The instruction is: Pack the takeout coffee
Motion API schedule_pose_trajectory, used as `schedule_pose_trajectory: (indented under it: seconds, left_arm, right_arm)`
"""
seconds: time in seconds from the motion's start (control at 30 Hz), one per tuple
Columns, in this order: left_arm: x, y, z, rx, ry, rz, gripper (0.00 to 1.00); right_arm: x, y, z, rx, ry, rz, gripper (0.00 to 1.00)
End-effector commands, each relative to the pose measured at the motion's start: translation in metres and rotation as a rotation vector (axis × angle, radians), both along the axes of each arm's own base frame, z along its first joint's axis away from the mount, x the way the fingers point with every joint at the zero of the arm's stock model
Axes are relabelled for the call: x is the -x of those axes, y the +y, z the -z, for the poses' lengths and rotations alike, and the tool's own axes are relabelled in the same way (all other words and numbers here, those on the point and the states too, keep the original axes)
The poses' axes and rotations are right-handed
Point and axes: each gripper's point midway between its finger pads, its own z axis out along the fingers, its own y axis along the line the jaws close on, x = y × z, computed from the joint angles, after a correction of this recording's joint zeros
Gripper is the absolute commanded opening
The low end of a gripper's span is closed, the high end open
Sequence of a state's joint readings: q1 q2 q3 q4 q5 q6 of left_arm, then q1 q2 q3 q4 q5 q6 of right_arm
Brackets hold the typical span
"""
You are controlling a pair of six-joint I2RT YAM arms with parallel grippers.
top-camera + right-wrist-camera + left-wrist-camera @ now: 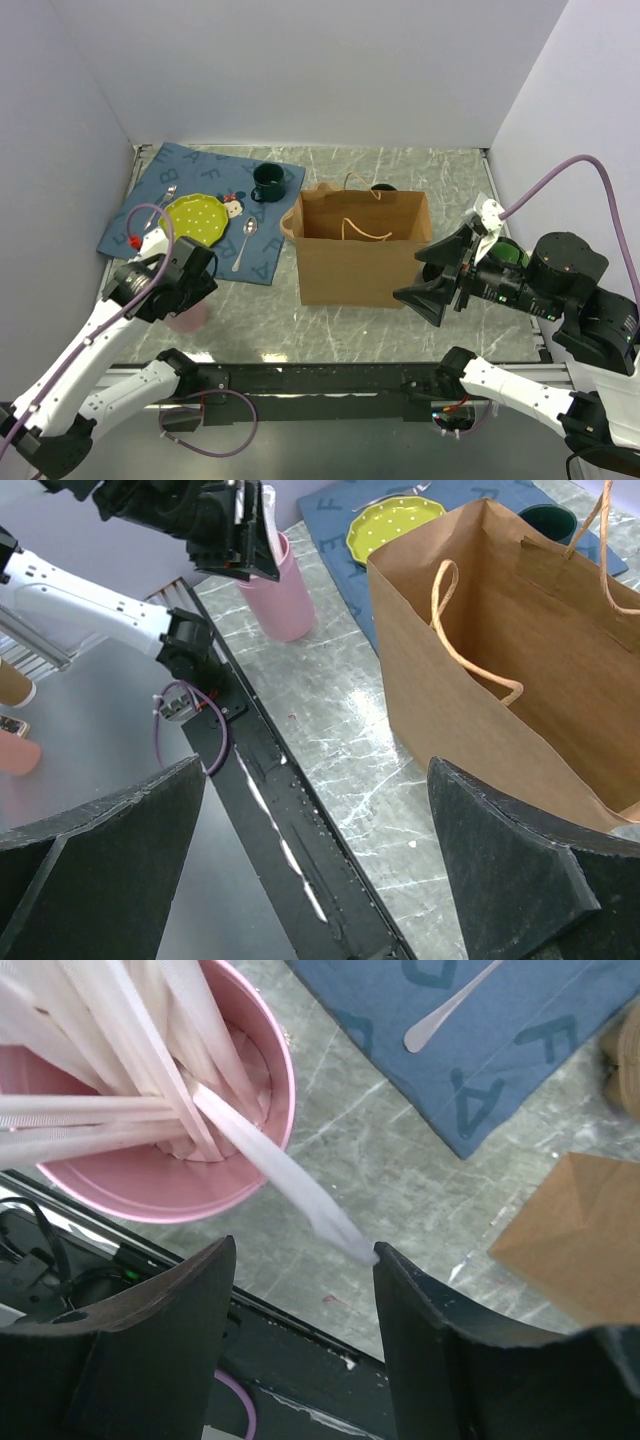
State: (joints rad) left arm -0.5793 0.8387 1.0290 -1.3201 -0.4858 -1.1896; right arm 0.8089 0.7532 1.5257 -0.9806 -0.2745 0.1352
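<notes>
Bright, even overhead light — soft shadows, pale glare on the marble tabletop [340, 710] — wrapped straws [120, 1050] blur up close.

Heads up: from the top camera you only get a dark sliver [383, 187] peeking out behind the paper bag [360, 250], too hidden to call. Your left gripper [190, 285] covers most of the pink cup [188, 316], and its wrist camera crops the cup's left side.

One spoon, one fork, one bag [360, 255], one mug [268, 182], one plate [195, 218].
</notes>
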Motion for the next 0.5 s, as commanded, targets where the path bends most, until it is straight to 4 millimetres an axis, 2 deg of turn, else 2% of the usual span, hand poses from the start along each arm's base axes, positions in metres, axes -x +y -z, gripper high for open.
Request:
schedule_pose_trajectory:
  seconds: [0.0, 0.2, 0.33, 0.47]
  left_arm:
    - [-0.016, 0.003, -0.010, -0.064, -0.028, 0.011, 0.62]
    - [-0.021, 0.008, -0.010, -0.128, -0.013, 0.017, 0.57]
    - [-0.026, 0.010, -0.012, -0.166, -0.015, 0.022, 0.46]
    - [-0.028, 0.012, -0.008, -0.210, 0.016, 0.038, 0.43]
  right_arm:
    - [0.001, 0.002, -0.009, -0.030, -0.034, -0.014, 1.00]
    - [-0.003, 0.001, -0.005, -0.018, -0.033, 0.001, 1.00]
    - [-0.004, 0.003, -0.004, -0.014, -0.032, 0.002, 1.00]
    - [-0.005, 0.004, -0.006, -0.018, -0.031, 0.000, 1.00]
